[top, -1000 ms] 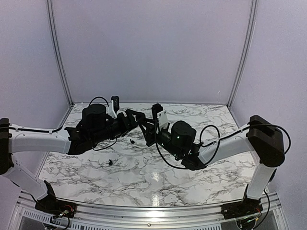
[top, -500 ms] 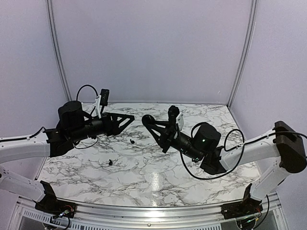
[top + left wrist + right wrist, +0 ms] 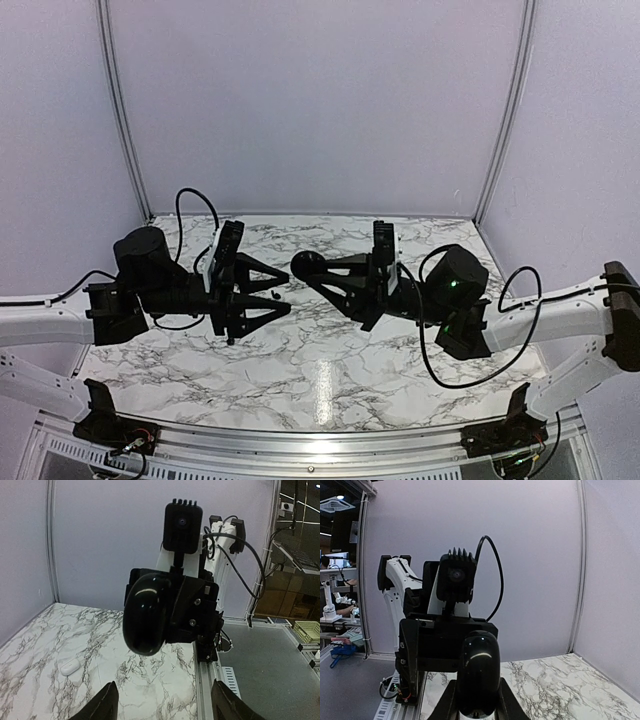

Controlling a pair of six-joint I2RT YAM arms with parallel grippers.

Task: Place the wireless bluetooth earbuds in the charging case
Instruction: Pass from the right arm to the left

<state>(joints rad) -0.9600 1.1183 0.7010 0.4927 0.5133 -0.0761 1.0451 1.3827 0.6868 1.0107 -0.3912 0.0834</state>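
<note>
From above, the right gripper [image 3: 312, 270] is closed on the black charging case [image 3: 303, 264] and holds it in the air over the middle of the table [image 3: 330, 380]. The left gripper [image 3: 287, 296] faces it from the left. Its jaws are wide apart and empty, with the tips just beside the case. A tiny dark speck on the marble under the left fingers is probably a black earbud [image 3: 272, 296]. I cannot find the white ones here. I judge the step to be preparing the case, likely opening its lid, with no earbud picked up yet.

In the left wrist view the case is glossy and rounded like a pebble, and it looks shut. A small white pebble-like thing [image 3: 70, 667] lies on the table at the left. I cannot tell whether it is a case or an earbud.

In the right wrist view the case stands upright between the right fingers [image 3: 446, 702]. The next move calls for the left jaws to line up with the lid and close gently while the right grip stays firm.
</note>
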